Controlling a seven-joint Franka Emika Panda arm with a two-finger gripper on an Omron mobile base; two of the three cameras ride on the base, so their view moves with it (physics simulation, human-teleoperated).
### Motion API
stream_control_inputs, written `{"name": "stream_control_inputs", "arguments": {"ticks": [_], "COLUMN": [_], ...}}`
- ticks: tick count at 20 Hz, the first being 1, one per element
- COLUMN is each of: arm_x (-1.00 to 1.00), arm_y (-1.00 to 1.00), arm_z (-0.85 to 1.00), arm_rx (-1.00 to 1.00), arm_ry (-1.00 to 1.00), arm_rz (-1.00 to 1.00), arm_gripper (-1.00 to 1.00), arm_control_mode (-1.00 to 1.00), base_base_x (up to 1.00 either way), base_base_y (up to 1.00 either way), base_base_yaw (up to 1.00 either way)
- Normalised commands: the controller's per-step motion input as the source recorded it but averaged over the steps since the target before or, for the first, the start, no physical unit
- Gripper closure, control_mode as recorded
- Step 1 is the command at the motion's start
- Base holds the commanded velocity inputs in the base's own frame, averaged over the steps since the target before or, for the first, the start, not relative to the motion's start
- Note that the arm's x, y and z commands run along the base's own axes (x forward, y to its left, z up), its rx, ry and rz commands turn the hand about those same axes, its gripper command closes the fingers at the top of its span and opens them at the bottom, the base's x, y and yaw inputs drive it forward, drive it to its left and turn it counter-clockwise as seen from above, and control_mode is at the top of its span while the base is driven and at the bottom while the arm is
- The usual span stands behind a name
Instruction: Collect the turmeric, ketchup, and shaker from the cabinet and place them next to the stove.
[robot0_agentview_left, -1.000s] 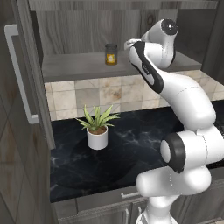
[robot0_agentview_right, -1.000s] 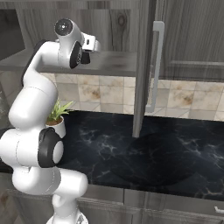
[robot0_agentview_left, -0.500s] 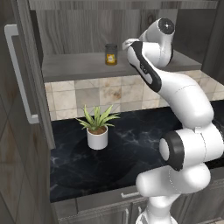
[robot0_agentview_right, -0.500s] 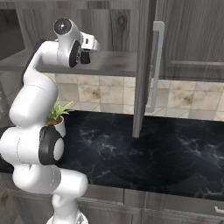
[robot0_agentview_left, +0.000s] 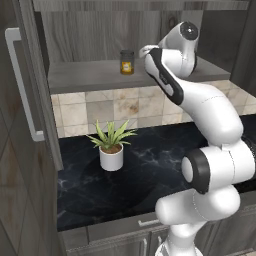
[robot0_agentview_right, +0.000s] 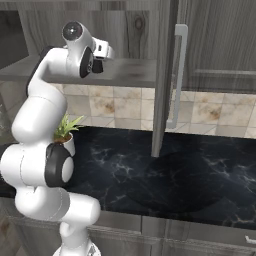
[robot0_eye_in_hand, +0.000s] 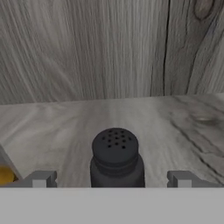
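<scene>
From the left base view, the grey woodgrain wall cabinet (robot0_agentview_left: 105, 75) stands open, and the small short glass jar of yellow-orange turmeric with a dark lid (robot0_agentview_left: 127, 62) sits upright on its grey shelf, just left of the white arm's wrist. Below it, a small green plant in a white pot (robot0_agentview_left: 112, 150) stands on the black marble counter (robot0_agentview_left: 150, 165), well apart from the jar. The door's long silver bar handle (robot0_agentview_left: 22, 85) hangs at the left.

From the right base view, the arm reaches onto the shelf, and the other open cabinet door (robot0_agentview_right: 165, 75) hangs right beside it.

In the hand view, the slim dark grey-black shaker with a rounded, perforated top (robot0_eye_in_hand: 116, 158) stands upright on the shelf between the two finger tips. The gripper (robot0_eye_in_hand: 109, 178) is spread wide and isn't touching it. A yellow-orange sliver shows at the far left edge.
</scene>
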Motion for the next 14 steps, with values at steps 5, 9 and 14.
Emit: {"name": "stream_control_inputs", "arguments": {"ticks": [5, 9, 14], "arm_x": [0.14, 0.04, 0.03], "arm_y": [0.0, 0.0, 0.0], "arm_z": [-0.07, -0.07, -0.07], "arm_rx": [0.0, 0.0, 0.0], "arm_ry": [0.0, 0.0, 0.0], "arm_rz": [0.0, 0.0, 0.0], "arm_gripper": [-1.0, -1.0, -1.0], "arm_control_mode": [-1.0, -1.0, -1.0], "base_base_x": [0.0, 0.0, 0.0], "base_base_y": [0.0, 0.0, 0.0], "base_base_yaw": [0.0, 0.0, 0.0]}}
